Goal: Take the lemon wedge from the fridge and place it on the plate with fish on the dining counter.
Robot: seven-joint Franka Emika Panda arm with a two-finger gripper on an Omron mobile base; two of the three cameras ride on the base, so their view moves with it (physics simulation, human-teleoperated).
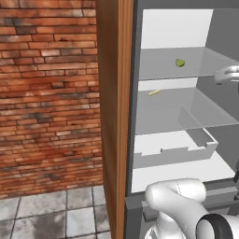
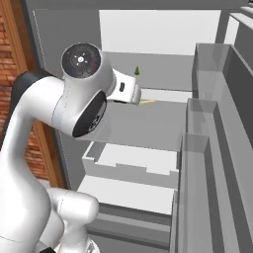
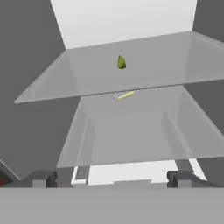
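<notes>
The fridge (image 1: 177, 28) stands open, white inside with glass shelves. A small yellow-green lemon wedge (image 1: 180, 62) lies on the upper glass shelf (image 3: 131, 65), towards the back; it shows too in the right base view (image 2: 137, 71) and the hand view (image 3: 121, 62). My gripper (image 3: 112, 180) is open and empty, in front of the shelves and above the wedge's level, well short of it. Both dark fingertips (image 3: 43, 179) stand far apart. The plate with fish and the dining counter are out of view.
A thin yellow stick (image 3: 126, 95) lies on the shelf below the wedge. Under that sits a grey drawer (image 1: 177, 151). The door's bins (image 2: 212, 148) run along the right. A wooden panel (image 1: 114, 116) and a brick wall (image 1: 46, 93) bound the left.
</notes>
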